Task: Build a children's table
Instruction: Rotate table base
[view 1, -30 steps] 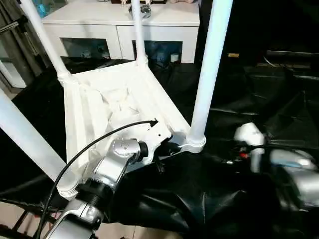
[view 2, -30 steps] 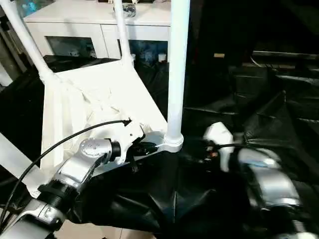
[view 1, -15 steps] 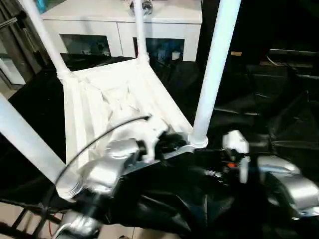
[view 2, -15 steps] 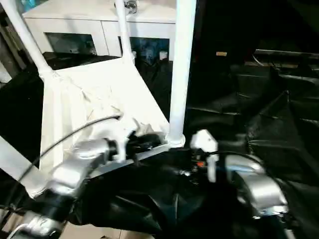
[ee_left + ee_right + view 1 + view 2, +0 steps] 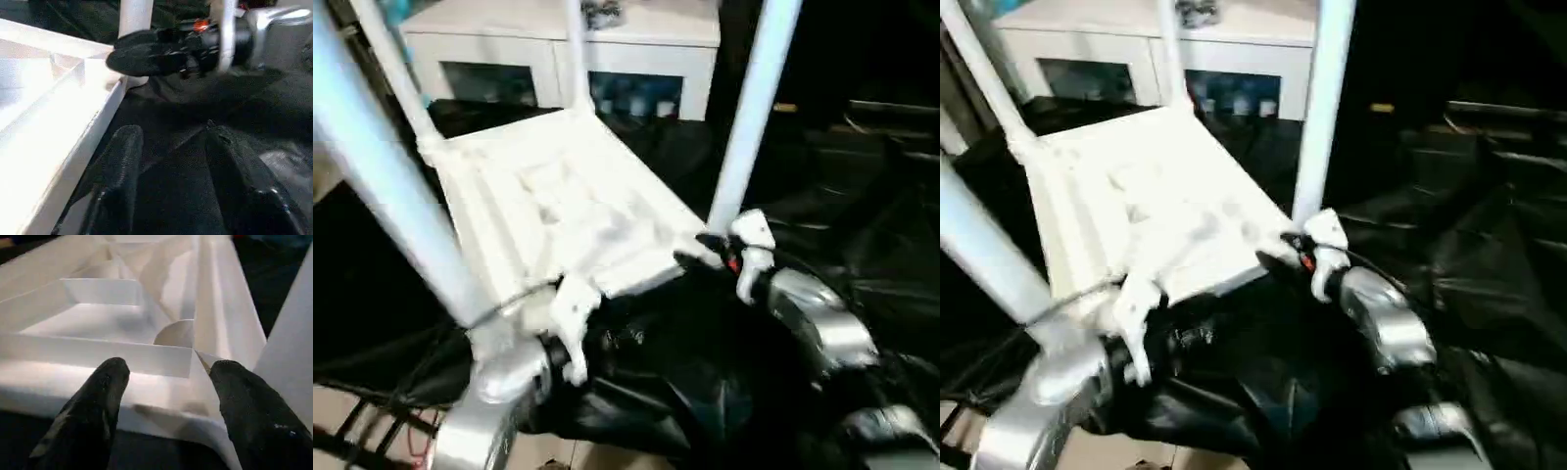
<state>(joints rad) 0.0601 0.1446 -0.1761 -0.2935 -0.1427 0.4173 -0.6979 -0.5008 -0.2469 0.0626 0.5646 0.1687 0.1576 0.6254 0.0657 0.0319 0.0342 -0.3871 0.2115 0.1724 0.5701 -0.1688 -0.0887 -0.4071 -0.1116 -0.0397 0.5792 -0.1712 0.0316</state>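
I'm seeing the tabletop (image 5: 558,211) lying underside-up on black sheeting (image 5: 705,392), legs (image 5: 754,108) standing up. Right gripper (image 5: 164,396) fingers are spread, empty, tabletop edge just ahead of them. Left gripper (image 5: 171,161) fingers are apart, empty, tabletop edge beside one finger.

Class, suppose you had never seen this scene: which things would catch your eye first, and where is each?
The upturned white tabletop lies ribbed side up on black sheeting, its white legs standing up from the corners. The right pincer reaches open toward the tabletop's near right corner. Behind stands a white cabinet with glass doors.
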